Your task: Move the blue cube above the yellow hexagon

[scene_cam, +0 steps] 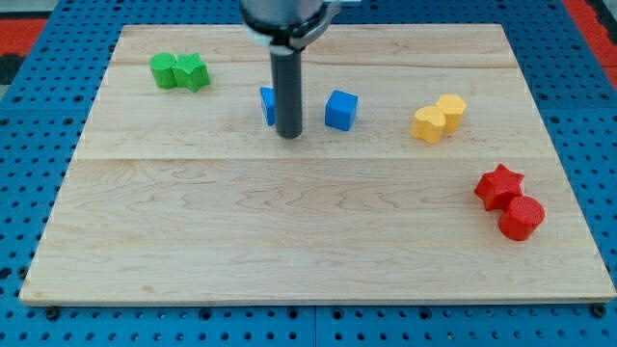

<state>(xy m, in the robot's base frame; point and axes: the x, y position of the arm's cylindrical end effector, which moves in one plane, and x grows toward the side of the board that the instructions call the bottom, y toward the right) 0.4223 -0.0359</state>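
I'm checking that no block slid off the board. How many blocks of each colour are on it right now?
Green blocks: 2
Blue blocks: 2, one partly hidden behind my tip
Yellow blocks: 2
Red blocks: 2
Total: 8

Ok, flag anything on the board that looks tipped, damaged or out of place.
Nothing stands out. The blue cube, the yellow pair, the green pair and the red pair all sit flat on the wooden board. My tip partly hides a second blue block.
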